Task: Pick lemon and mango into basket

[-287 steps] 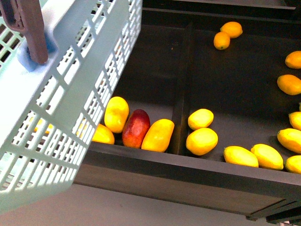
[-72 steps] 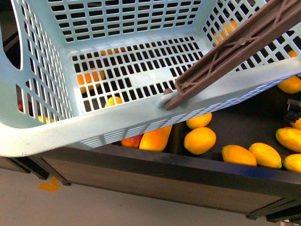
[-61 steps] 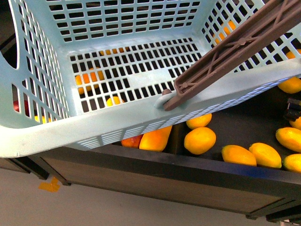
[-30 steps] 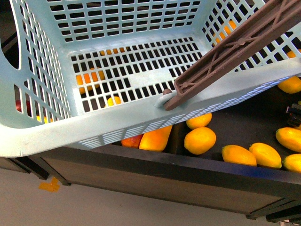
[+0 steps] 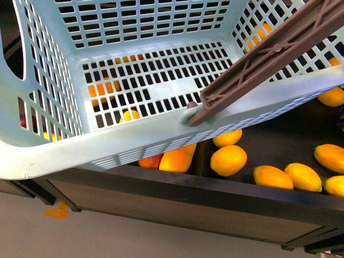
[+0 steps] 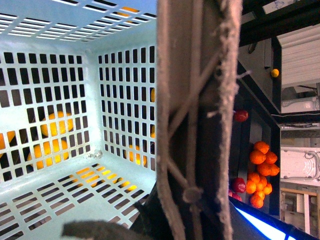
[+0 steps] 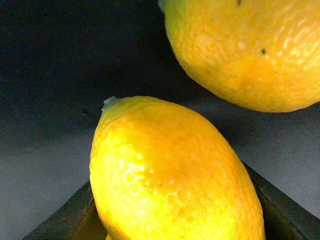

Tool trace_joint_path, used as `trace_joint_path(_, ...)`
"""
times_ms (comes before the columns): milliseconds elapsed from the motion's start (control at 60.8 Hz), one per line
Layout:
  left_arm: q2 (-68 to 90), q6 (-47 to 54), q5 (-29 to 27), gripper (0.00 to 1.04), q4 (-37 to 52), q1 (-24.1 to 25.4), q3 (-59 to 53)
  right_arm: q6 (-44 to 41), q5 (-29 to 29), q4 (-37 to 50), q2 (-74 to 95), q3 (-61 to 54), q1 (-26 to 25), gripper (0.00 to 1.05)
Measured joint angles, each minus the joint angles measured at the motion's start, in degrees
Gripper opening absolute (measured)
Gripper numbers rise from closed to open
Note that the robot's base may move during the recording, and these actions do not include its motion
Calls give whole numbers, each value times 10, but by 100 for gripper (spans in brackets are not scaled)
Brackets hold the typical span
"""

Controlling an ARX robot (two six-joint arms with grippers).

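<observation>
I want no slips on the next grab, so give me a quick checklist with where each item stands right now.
1. Basket empty: ok, fruit shows only through its slots.
2. Left gripper shut on handle: ok, the basket hangs from it.
3. Lemon close before the right wrist camera: ok.
4. Right gripper open: cannot tell.
5. Mango clear to reach: not ok, the basket covers part of it.

dark surface [image 5: 215,200] is split by a divider [image 5: 200,157] | tangerines [image 6: 260,172] are piled beside red fruit [image 6: 239,185] | orange scrap [image 5: 56,211] is seen on floor [image 5: 134,239]
</observation>
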Motion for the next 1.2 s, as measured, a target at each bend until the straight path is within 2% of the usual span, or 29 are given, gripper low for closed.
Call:
trace_joint_path(247, 0, 0, 0, 5, 0, 0, 0, 7, -54, 67, -196, -162, 4, 62)
trace_joint_path(477, 0, 0, 0, 5, 0, 0, 0, 37, -79, 60, -398, -252, 38, 61)
trace_joint_path(707, 0, 0, 0, 5, 0, 0, 0, 67, -47, 36, -523, -245, 123, 61)
trace_joint_path(970, 0, 0, 0, 5, 0, 0, 0, 71, 34, 22, -536, -233, 274, 61)
trace_joint_path(1151, 0, 0, 0, 5, 0, 0, 0, 86, 65, 14, -534, -233, 340, 61)
trace_joint_path(1200, 0, 0, 0, 5, 0, 0, 0, 90, 75, 11, -532, -234, 348, 71)
